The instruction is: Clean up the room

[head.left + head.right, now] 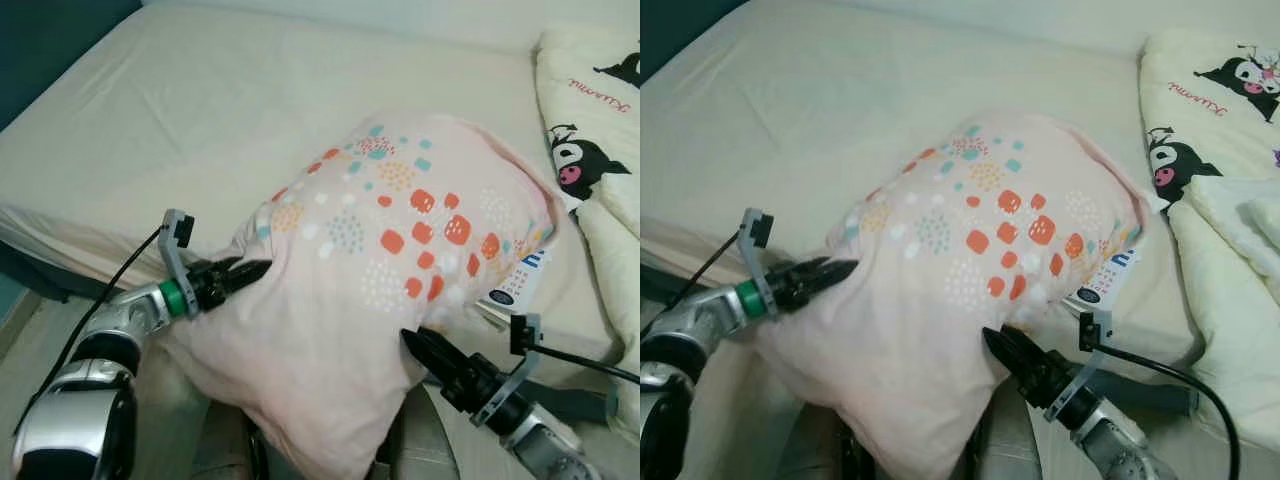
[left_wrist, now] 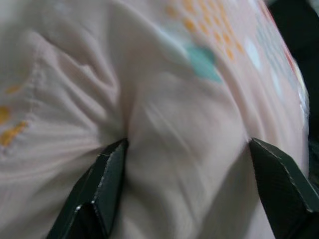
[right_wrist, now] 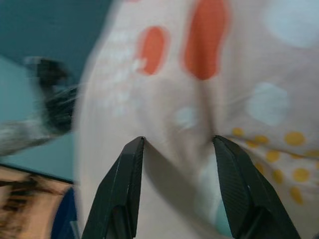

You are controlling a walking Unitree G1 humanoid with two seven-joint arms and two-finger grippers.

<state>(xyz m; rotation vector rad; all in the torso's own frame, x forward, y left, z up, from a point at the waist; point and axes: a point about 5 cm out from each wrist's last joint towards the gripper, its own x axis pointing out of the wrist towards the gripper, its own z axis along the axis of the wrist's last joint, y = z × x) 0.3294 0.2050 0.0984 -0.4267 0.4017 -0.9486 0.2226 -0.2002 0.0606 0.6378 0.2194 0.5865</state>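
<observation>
A pale pink pillow (image 1: 380, 260) dotted with orange, teal and yellow lies over the near edge of the bed (image 1: 200, 110), its lower end hanging past the mattress. My left gripper (image 1: 250, 272) bites into the pillow's left side. In the left wrist view its fingers (image 2: 107, 179) dig into creased pink fabric. My right gripper (image 1: 412, 342) grips the pillow's lower right corner from below, and the right wrist view has fabric bunched between its fingers (image 3: 127, 184).
A cream blanket with black cartoon figures (image 1: 600, 150) lies along the bed's right side. A white and blue packet (image 1: 520, 285) pokes out under the pillow's right edge. A dark teal wall (image 1: 50, 40) is at the back left.
</observation>
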